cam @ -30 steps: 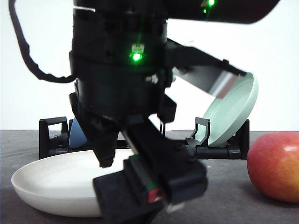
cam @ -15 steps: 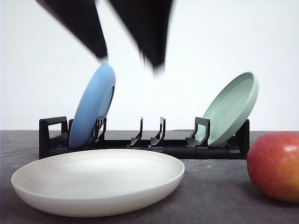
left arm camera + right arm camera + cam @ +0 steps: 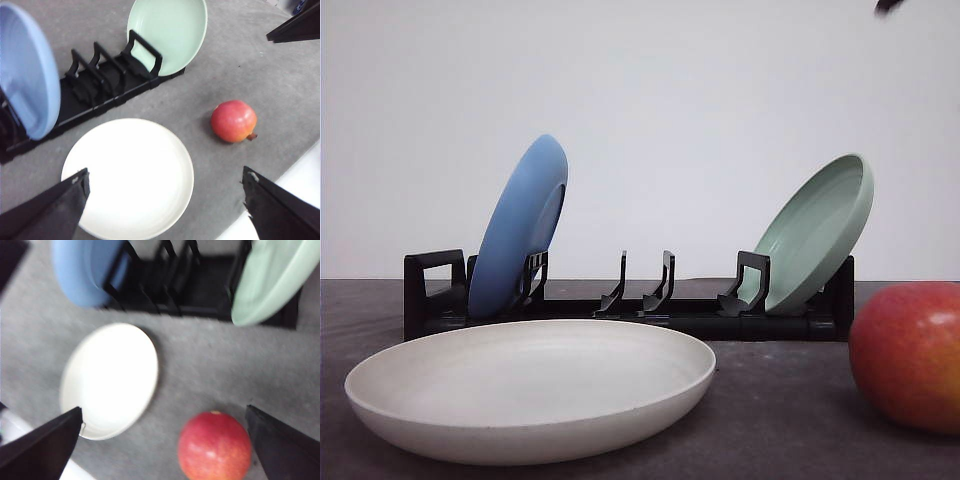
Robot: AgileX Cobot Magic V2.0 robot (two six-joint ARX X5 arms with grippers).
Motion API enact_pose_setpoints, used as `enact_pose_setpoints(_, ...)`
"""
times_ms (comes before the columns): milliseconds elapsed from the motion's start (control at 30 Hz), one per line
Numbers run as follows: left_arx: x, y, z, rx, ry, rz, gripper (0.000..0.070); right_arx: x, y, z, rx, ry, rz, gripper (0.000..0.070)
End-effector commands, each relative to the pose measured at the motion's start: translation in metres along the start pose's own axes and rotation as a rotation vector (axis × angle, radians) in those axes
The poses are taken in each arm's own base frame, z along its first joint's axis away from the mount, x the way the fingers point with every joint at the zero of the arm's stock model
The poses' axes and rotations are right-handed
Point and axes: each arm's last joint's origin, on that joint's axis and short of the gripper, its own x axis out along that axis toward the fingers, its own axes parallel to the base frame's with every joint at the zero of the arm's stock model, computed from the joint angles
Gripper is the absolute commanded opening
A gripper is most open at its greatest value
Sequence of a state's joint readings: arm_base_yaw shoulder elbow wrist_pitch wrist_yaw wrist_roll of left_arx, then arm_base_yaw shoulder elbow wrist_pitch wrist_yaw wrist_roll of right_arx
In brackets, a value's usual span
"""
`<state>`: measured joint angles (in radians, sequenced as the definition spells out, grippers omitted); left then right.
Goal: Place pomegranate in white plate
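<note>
The pomegranate [image 3: 910,355] lies on the grey table at the right, red-orange, its dark calyx end [image 3: 251,136] pointing sideways. The white plate [image 3: 530,400] rests flat and bare to its left, a short gap between them. My left gripper [image 3: 165,175] hangs high over the plate, open, its dark fingers [image 3: 47,212] spread wide with nothing between them. My right gripper [image 3: 163,410] is also open and high above the table, with the pomegranate [image 3: 215,447] between its fingers' lines and the white plate [image 3: 110,380] beside it.
A black dish rack [image 3: 630,305] stands behind the white plate, holding a blue plate [image 3: 520,225] at its left end and a pale green plate [image 3: 817,232] at its right end. The table's pale edge [image 3: 295,175] runs near the pomegranate.
The arm that blocked the front view a second ago has lifted up and out of it, uncovering the rack and plates. The plate and pomegranate have not moved.
</note>
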<state>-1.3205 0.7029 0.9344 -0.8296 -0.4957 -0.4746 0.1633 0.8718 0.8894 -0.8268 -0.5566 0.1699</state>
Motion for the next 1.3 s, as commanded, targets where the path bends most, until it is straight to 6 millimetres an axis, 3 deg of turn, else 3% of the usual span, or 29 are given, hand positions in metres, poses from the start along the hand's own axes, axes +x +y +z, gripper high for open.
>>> enact_pose_setpoints(0,-0.007,0.005,-0.005,-0.031,-0.035,-0.027,0.0587,0.008,0.001,0.005,-0.003,0.028,-0.031,0.0666)
enact_pose_setpoints(233,-0.031,0.029,-0.019,-0.092,-0.153,-0.019,0.0585,0.055,-0.003,0.006,-0.01,0.207,-0.143,0.07)
enact_pose_setpoints(467,-0.043,0.038,-0.021,-0.121,-0.195,-0.038,0.0585,0.095,-0.008,0.0,0.011,0.372,-0.241,0.07)
enact_pose_setpoints(1000,-0.043,0.038,-0.022,-0.119,-0.186,-0.06,0.0585,0.148,-0.014,-0.025,0.064,0.653,-0.325,0.0699)
enact_pose_setpoints(1100,-0.043,0.038,-0.022,-0.119,-0.186,-0.06,0.0585,0.155,-0.015,-0.028,0.073,0.682,-0.334,0.0646)
enact_pose_setpoints(1267,-0.043,0.038,-0.022,-0.12,-0.186,-0.063,0.0585,0.157,-0.016,-0.028,0.086,0.682,-0.347,0.0444)
